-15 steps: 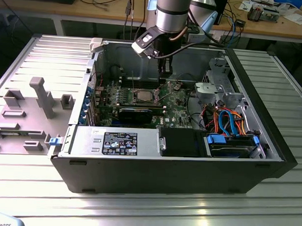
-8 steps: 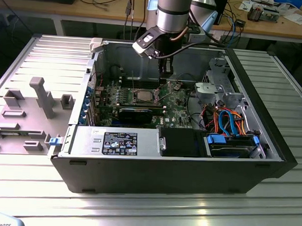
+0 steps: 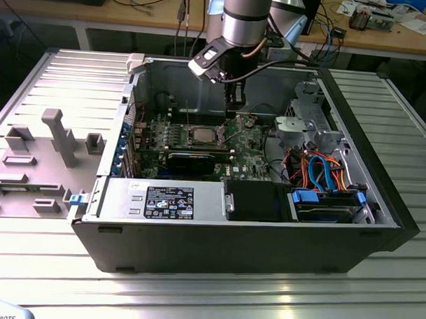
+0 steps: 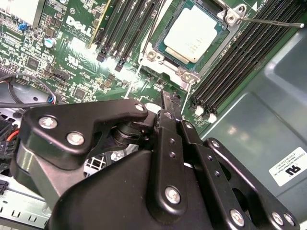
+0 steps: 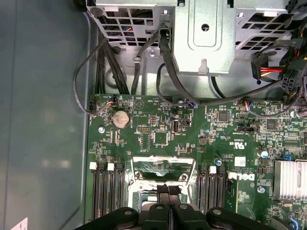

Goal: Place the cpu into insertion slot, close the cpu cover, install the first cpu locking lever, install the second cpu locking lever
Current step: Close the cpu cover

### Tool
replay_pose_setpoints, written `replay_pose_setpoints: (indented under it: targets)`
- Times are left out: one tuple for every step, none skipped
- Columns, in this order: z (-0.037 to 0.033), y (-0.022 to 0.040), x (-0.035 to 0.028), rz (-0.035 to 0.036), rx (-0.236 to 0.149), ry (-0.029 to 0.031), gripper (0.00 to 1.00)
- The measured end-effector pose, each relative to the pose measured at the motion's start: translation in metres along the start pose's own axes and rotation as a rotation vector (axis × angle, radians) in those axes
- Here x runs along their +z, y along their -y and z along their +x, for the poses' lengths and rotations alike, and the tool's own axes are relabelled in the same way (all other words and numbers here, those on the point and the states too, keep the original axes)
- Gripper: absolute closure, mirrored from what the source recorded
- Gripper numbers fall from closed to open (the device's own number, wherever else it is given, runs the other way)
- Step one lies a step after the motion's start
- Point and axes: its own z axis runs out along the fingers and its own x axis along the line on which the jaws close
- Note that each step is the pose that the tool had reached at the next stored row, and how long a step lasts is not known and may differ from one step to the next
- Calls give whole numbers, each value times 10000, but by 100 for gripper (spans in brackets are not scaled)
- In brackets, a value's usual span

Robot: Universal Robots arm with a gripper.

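Exterior view, upper middle of the frame: one black claw (image 3: pixel 234 97) hangs inside one open black computer case (image 3: pixel 231 251) on the ribbed metal desk (image 3: pixel 194 299). In the second wrist view, left to right across the top, come one bank of long black memory slots (image 4: pixel 120 33), the single flat silver-grey square cpu (image 4: pixel 192 33) lying in the one silver-rimmed insertion slot (image 4: pixel 152 56), and one thin wire locking lever (image 4: pixel 271 20). The claw is pinched narrow, holds nothing, and its tip is near the slot.

In the first wrist view the one thin silvery cpu cover (image 5: pixel 163 178) seems raised. I judge placing done and cover-closing in hand. That calls for a gentle push on the frame, clear of the chip.
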Motion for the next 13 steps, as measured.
replay_pose_setpoints:
  targets:
    - [0,-3,0,0,0,0,89]
    - [0,-6,0,0,0,0,89]
    - [0,-8,0,0,0,0,89]
    - [0,-11,0,0,0,0,89]
    - [-1,-15,0,0,0,0,89]
    - [-1,-18,0,0,0,0,89]
    - [-1,-21,0,0,0,1,89]
    - [-1,-26,0,0,0,1,89]
    - [-1,-29,1,0,1,0,89]
    - [-1,-32,0,0,0,1,89]
    - [-1,-33,1,0,1,1,89]
    - [-1,-34,1,0,1,0,89]
    - [-1,-36,1,0,0,0,89]
